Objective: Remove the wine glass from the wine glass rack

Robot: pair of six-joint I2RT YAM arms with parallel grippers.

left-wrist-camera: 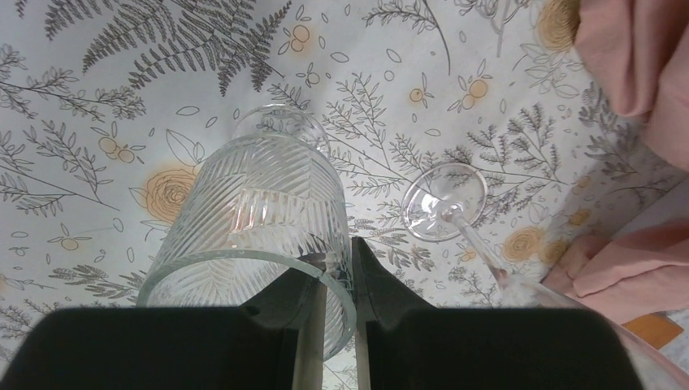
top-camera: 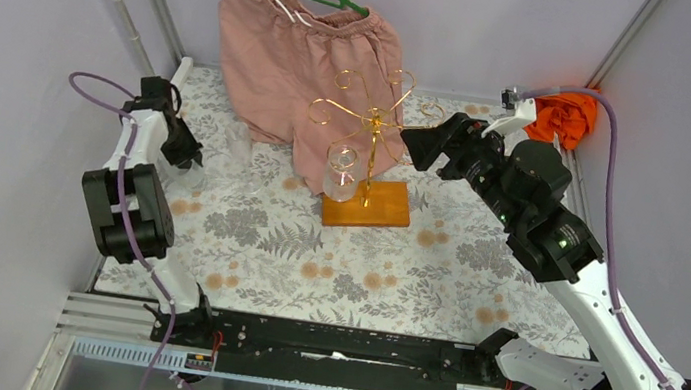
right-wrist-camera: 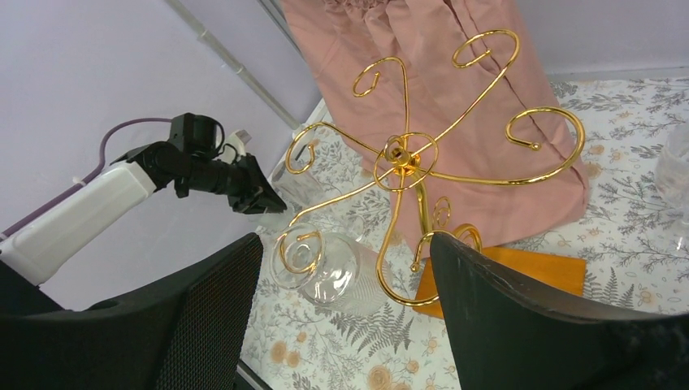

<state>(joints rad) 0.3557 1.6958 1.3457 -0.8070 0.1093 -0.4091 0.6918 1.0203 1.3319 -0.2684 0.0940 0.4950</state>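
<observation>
The wine glass rack (top-camera: 374, 123) is gold wire with curled arms on an orange-brown wooden base (top-camera: 380, 210), at the table's middle back. One wine glass (top-camera: 340, 172) hangs upside down from a front-left arm, and it also shows in the right wrist view (right-wrist-camera: 329, 268). My right gripper (top-camera: 416, 147) is open and empty just right of the rack's arms; in its wrist view the wide fingers (right-wrist-camera: 345, 244) frame the rack (right-wrist-camera: 402, 154). My left gripper (top-camera: 187, 156) is at the far left, shut (left-wrist-camera: 337, 256) on the rim of a ribbed wine glass.
A third wine glass (left-wrist-camera: 444, 201) stands on the floral cloth beside the ribbed one. Pink shorts (top-camera: 304, 58) hang on a green hanger behind the rack. An orange cloth (top-camera: 563, 118) sits in the back right corner. Another clear glass (right-wrist-camera: 674, 175) is right of the rack.
</observation>
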